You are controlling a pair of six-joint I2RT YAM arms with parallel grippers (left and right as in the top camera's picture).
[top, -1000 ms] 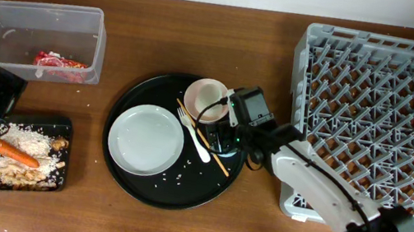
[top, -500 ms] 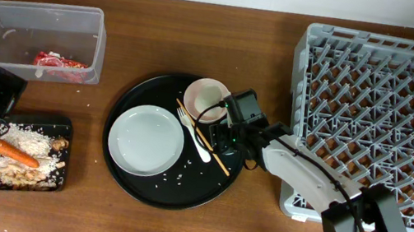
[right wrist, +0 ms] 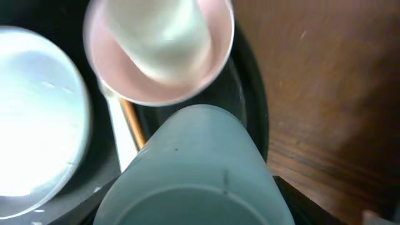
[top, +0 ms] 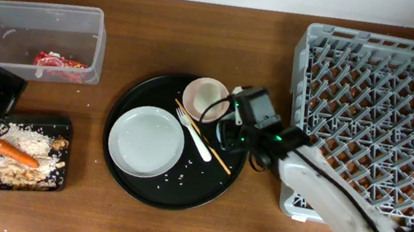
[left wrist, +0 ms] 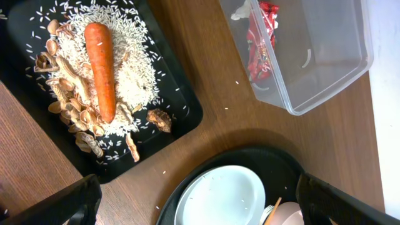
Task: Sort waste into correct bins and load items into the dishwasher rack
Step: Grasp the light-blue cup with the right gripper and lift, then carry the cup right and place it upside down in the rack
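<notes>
Jaws, left: left gripper (left wrist: 199, 201) spread wide, holding nothing, well left of the round black tray (top: 137, 188).
Jaws, right: right gripper (top: 230, 130) over the tray's right edge; clamped on the light blue cup.
Cup: light blue cup (right wrist: 194, 169) centred close before the right palm, on the tray's right side, just beside the pinkish-white bowl (top: 206, 97).
Nearer arm: right, by far.
Destination: dishwasher rack (top: 381, 119), right of the tray.

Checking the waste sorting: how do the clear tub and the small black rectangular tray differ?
The clear tub is see-through with tall walls; the black rectangular tray is opaque and shallow. The tub holds a red wrapper; the tray holds rice, a carrot and a brown chunk. Both are rectangular and sit left of the round black tray.
</notes>
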